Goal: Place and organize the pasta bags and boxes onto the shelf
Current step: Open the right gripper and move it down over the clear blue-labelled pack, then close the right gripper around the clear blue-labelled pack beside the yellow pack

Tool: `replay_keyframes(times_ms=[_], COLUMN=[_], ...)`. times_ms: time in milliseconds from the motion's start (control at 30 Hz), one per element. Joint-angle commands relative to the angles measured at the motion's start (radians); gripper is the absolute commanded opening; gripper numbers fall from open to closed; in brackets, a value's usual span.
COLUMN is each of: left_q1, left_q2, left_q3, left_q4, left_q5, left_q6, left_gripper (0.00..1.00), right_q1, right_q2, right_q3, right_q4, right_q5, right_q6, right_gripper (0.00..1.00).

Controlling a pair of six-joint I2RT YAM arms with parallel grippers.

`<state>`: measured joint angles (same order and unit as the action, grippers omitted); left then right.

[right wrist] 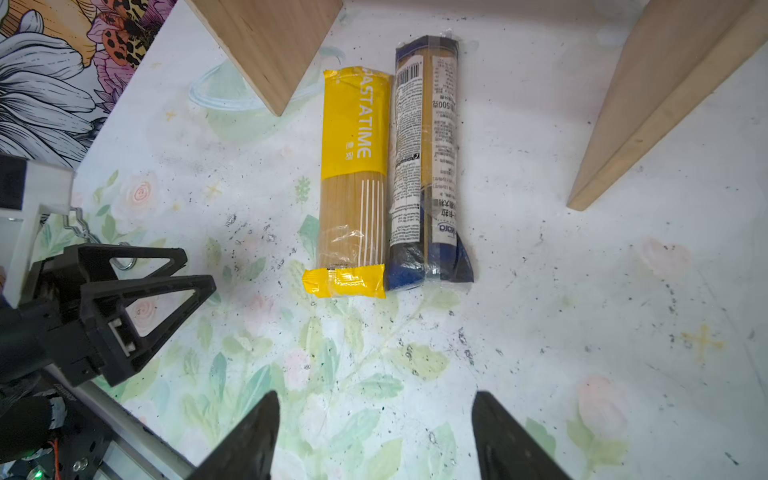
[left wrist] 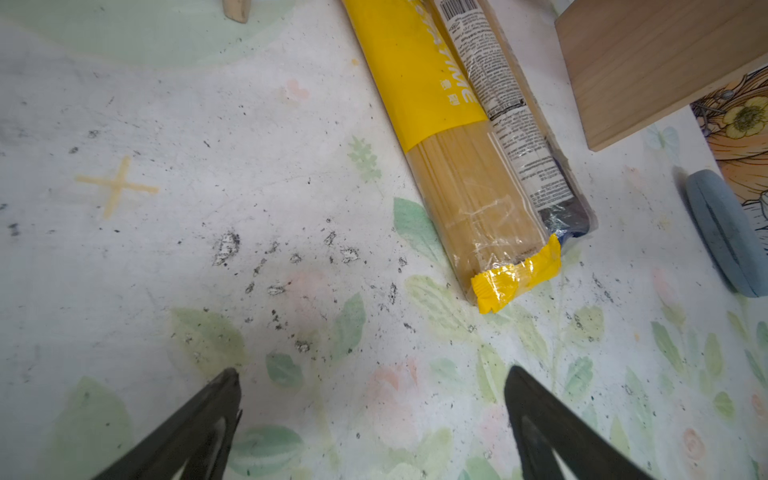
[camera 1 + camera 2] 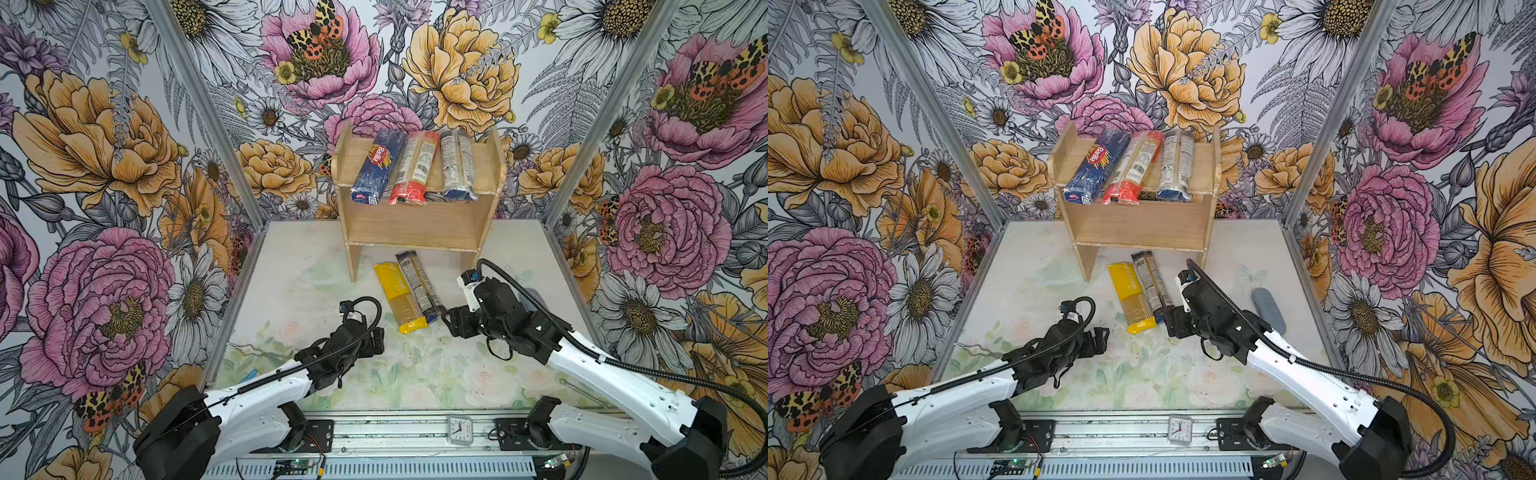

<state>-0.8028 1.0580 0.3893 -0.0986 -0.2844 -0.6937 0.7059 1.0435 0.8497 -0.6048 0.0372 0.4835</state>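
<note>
One box (image 3: pixel 376 170), four bags (image 3: pixel 413 170), one shelf (image 3: pixel 411 226)

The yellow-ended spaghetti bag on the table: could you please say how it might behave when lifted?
The yellow-ended bag is packed with straight strands, so it should probably stay fairly stiff, though a hard pinch could snap some. Its glossy, crinkled film looks slippery. It looks flattish, so rolling seems unlikely.

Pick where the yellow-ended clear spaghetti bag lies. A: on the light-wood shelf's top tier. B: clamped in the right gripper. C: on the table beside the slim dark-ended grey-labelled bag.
C: the yellow-ended spaghetti bag lies flat on the table, alongside the slim dark-ended bag, in front of the shelf.
</note>
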Motion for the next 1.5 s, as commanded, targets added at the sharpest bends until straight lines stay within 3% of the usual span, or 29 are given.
replay_keyframes(times_ms=[0, 233, 500, 800, 1467], left_q1=[-0.007, -0.009, -0.024, -0.024, -0.006], left_q2=[0.011, 0.017, 0.08, 0.133, 0.082], left_q3=[0.012, -0.007, -0.028, -0.021, -0.054], left_q4=[0.103, 0.16, 0.255, 0.304, 0.281], left_q5=[-0.002, 0.0, 0.005, 0.03, 0.055], left_q6=[0.003, -0.004, -0.001, 0.006, 0.02], left_gripper=[0.99, 0.99, 0.99, 0.99, 0.99], right_q1=[0.003, -0.011, -0.043, -0.059, -0.079], right_q2=[0.014, 0.135, 0.274, 0.393, 0.628], right_q3=[-0.048, -0.104, -0.16, -0.172, -0.028], right_q4=[0.134, 0.249, 0.441, 0.607, 0.651], right_q5=[0.023, 0.054, 0.002, 0.053, 0.092], right_q6=[0.031, 0.012, -0.017, -0.022, -0.105], right_gripper=[0.75, 0.77, 0.78, 0.78, 0.78])
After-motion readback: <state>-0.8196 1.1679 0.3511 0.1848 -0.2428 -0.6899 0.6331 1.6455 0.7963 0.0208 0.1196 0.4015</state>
